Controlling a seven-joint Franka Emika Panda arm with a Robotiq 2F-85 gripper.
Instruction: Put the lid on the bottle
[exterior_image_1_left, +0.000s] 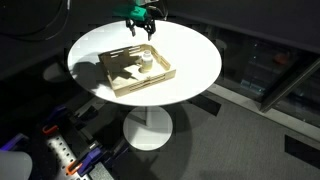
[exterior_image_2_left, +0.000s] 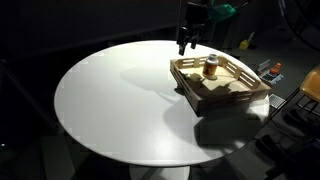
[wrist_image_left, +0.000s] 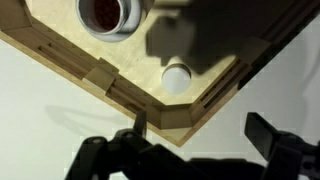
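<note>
The light wooden tray lies on the round white table. In the wrist view the bottle, round with a pale rim and a dark red centre, stands in the tray at the top edge. The lid, a small white round top seen from above, lies nearer the tray's corner. In both exterior views the bottle stands in the tray. My gripper is open and empty, hovering above the tray's corner.
The tray sits near the table's edge. The table's pedestal base and dark floor lie below. Blue and orange clutter sits on the floor. A window wall stands beside the table.
</note>
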